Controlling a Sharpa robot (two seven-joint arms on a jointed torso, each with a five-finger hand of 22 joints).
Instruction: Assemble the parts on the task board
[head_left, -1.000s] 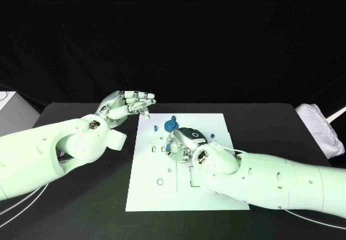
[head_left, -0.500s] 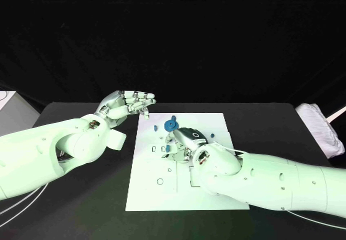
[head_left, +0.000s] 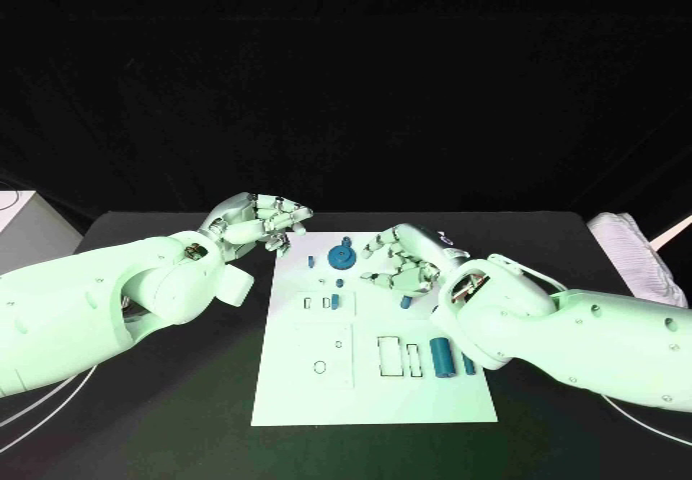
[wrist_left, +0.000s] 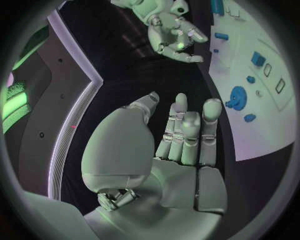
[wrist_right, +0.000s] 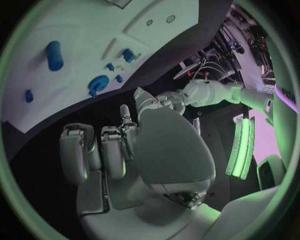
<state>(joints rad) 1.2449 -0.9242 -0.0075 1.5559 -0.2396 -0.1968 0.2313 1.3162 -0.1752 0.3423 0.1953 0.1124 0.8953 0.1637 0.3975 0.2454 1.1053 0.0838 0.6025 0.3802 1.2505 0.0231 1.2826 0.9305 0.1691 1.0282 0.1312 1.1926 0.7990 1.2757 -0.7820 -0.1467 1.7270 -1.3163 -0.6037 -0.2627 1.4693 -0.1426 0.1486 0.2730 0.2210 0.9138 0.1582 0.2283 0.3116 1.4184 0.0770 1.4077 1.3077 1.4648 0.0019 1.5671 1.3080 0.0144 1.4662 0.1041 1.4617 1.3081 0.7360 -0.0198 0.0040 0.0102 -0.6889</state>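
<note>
Found the left hand (head_left: 260, 220) empty, its fingers (wrist_left: 187, 130) loosely extended and apart, with nothing between them. Found the right hand (head_left: 400, 258) likewise empty, its fingers (wrist_right: 112, 150) bent forward but closed on nothing.

Located the flat white plastic task board (head_left: 310, 390) on the black desk (head_left: 173, 420), just beyond the left fingertips and partly beneath the right fingers. Located the round blue toothed plastic wheel (head_left: 342, 256) on the board, between the two sets of fingers and apart from both. Could not tell whether seated on a peg or lying loose. Located the short blue plastic cylinder (head_left: 440, 357) lying flat on the board, behind the right fingers on the wrist side, with a thinner blue plastic pin (head_left: 467, 364) just beside it.

Judged all parts light, rigid and smooth, therefore prone to slipping or rolling under a loose pinch. Recommended taking the wheel by its toothed rim, thumb opposite one finger, to keep the centre hole free. Recommended pinching the cylinder across its middle, from above, to prevent rolling. Judged the board stiff and unlikely to need holding under light insertion force.
</note>
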